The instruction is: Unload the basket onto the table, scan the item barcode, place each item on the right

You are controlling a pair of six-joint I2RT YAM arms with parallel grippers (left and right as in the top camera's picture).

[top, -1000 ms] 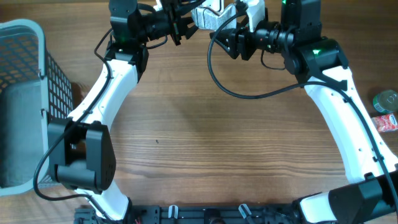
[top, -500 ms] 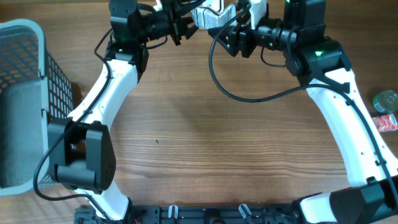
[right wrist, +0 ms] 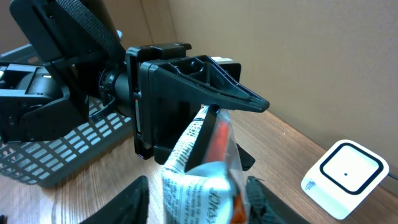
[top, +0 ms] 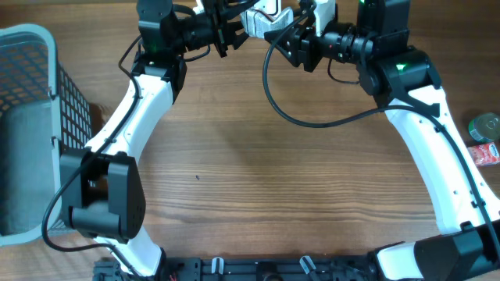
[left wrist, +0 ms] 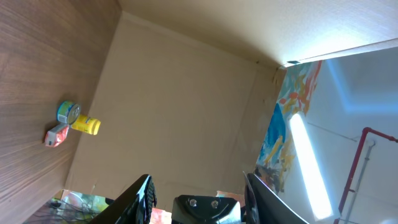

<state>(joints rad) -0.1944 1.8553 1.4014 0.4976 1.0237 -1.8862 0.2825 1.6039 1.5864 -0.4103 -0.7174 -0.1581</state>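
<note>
The packet [right wrist: 199,174], a crinkly silver-white pouch with an orange patch, hangs in mid-air at the top centre of the overhead view, between the two arms. In the right wrist view it fills the lower middle of the frame. The left gripper [right wrist: 205,109] is clamped on its upper end. The right gripper [right wrist: 196,199] straddles the lower end with a finger on either side. One finger looks to be against the foil, but I cannot tell whether it has truly taken hold.

The scanner [right wrist: 345,171], a white box, sits on the table [right wrist: 286,140] at the lower right of that frame, well apart from the packet. The basket [right wrist: 68,155] shows at the lower left.

The risk is in the hand-over. If the left gripper lets go before the right has a firm pinch, the slippery pouch could slide out and drop. If both pull at once, the foil may crease, and a creased or finger-covered barcode would likely not read. I can see no barcode from here, so the wrong face might be turned to the scanner.
</note>
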